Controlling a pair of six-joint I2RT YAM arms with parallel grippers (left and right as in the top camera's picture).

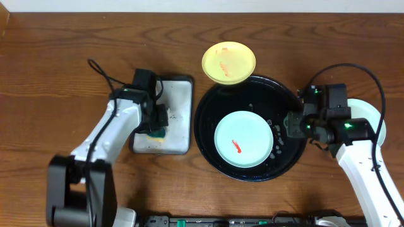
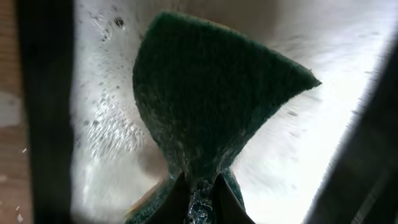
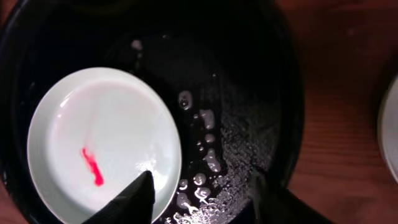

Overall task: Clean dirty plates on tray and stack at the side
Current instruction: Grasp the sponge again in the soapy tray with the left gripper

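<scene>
A mint-blue plate with a red smear lies inside the black tray. The yellow plate, smeared orange, rests on the tray's far rim and sticks out over the table. Another pale plate sits on the table to the right, partly under my right arm. My right gripper is open low over the tray's wet right side, both fingers right of the mint plate's edge. Over the grey sponge tray, my left gripper is shut on the green sponge.
Water drops and foam lie on the tray floor right of the mint plate. The sponge tray stands just left of the black tray, close to its rim. Brown wooden table surrounds both.
</scene>
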